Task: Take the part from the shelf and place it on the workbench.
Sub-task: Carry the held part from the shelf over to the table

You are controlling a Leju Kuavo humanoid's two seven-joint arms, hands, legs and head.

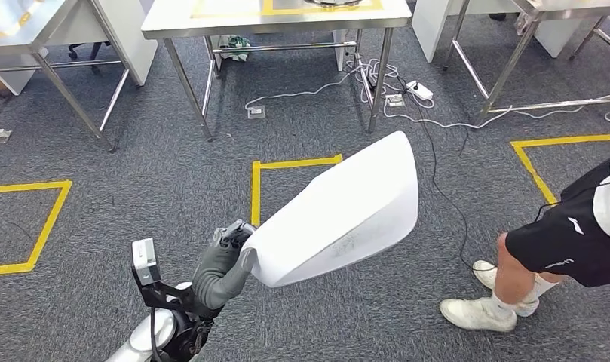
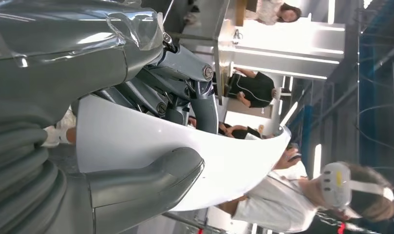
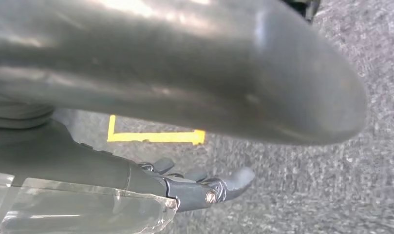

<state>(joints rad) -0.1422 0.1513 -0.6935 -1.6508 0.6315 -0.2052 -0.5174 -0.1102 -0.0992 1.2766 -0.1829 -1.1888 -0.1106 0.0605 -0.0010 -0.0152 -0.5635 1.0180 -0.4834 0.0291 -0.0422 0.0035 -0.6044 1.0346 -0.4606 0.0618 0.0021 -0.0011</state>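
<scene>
Left robot hand (image 1: 228,260) is gripping our white part (image 1: 339,211) by its edge above the carpet (image 1: 173,181); right robot hand (image 3: 204,187) is hanging empty, fingers loosely apart.

person (image 1: 565,241) right, table (image 1: 279,19) ahead

The white part (image 1: 339,215) hides part of the left hand (image 1: 230,253) in the head view, lower centre. At the right edge a person (image 1: 565,241) is cut off above the shorts. The workbench (image 1: 275,19) runs off the top edge. In the right wrist view, a blurred grey thumb covers the upper frame; the right hand (image 3: 199,183) holds nothing.
</scene>
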